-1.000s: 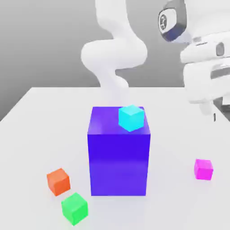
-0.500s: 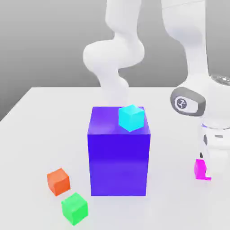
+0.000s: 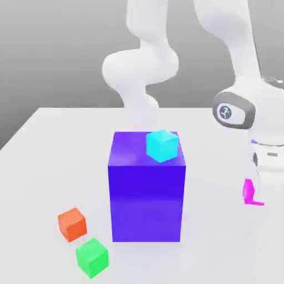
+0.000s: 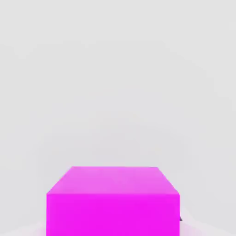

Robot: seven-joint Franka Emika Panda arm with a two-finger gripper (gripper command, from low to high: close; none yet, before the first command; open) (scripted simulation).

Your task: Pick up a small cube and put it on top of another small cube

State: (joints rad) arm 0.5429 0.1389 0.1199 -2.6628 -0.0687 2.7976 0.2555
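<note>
The one relation to keep in mind: the magenta cube point(image 3: 248, 192) sits right at the gripper point(image 3: 256, 194), low at the exterior view's right edge, while the green cube point(image 3: 92, 257) lies well apart from it, roughly at eight o'clock across the table point(image 3: 50, 138). The carry has to run that way, and the big blue-violet block point(image 3: 147, 191) stands between the two, with the cyan cube point(image 3: 162, 146) resting on its top near the front right corner. The orange cube point(image 3: 72, 224) sits just beside the green one, at about eleven o'clock from it, so your landing spot has a close neighbour.

In the hand view the magenta cube point(image 4: 113, 201) looms very close, squarely faced to the camera, so its sides look aligned with the hand. The fingers have clamped on it; the wrist hides most of the cube from outside.

The arm comes down from above, its forearm steep and the hand pointing straight at the table. By the look of it, you are just into the lift, with the transfer still to come.
</note>
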